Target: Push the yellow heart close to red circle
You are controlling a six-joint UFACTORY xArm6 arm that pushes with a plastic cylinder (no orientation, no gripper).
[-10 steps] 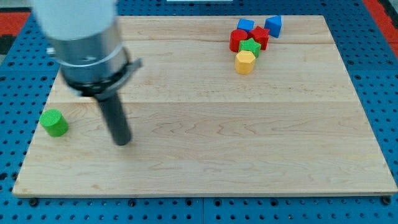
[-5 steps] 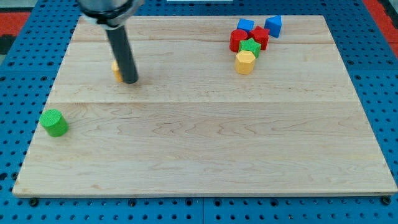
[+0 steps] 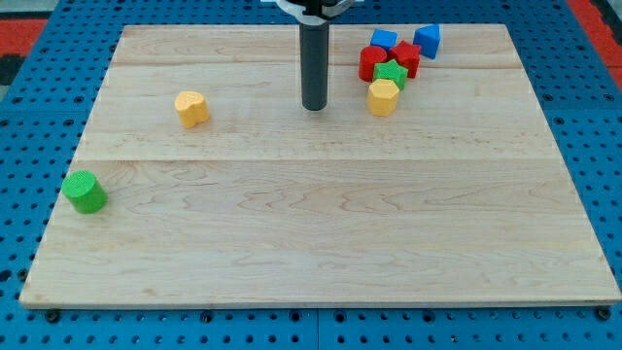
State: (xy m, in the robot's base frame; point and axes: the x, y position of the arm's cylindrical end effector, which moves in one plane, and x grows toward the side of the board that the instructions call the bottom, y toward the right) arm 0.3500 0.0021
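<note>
The yellow heart (image 3: 191,108) lies on the wooden board (image 3: 321,224) at the upper left. The red circle (image 3: 369,64) sits in a cluster of blocks at the view's top right. My tip (image 3: 313,106) rests on the board between them, well to the right of the yellow heart and a little to the left of the cluster. It touches no block.
The cluster also holds a green star (image 3: 391,74), a yellow hexagon (image 3: 383,97), a second red block (image 3: 406,58) and two blue blocks (image 3: 384,39) (image 3: 427,40). A green cylinder (image 3: 85,192) stands near the board's left edge.
My rod has swept from the lower left, past the yellow heart, to the right toward the cluster. The yellow heart now shows fully. No block has visibly moved.
</note>
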